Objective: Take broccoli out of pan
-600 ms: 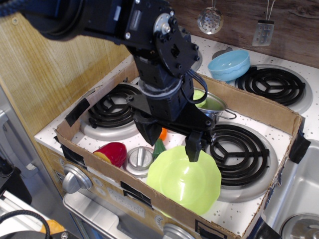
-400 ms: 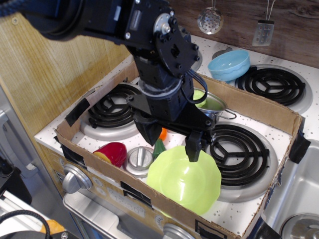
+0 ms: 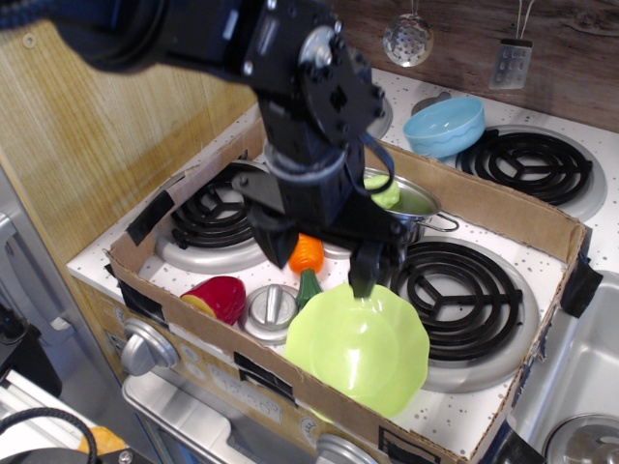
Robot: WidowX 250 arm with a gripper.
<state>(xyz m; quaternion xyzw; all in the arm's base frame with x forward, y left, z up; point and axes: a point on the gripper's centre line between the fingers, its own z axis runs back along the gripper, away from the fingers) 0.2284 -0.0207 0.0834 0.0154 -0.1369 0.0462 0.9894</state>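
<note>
The arm shifted left and slightly up, carrying the tool (image 3: 314, 261) away from the pan (image 3: 411, 203). That uncovered more of the orange carrot (image 3: 307, 253) and more of the broccoli (image 3: 383, 191) inside the pan, both previously largely hidden behind the arm.

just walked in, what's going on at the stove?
One black robot arm hangs over a toy stove set in a cardboard tray. Its hand is open and empty, fingers pointing down between the carrot and the lime-green plate. The broccoli sits in the steel pan behind the arm, not yet grasped.
</note>
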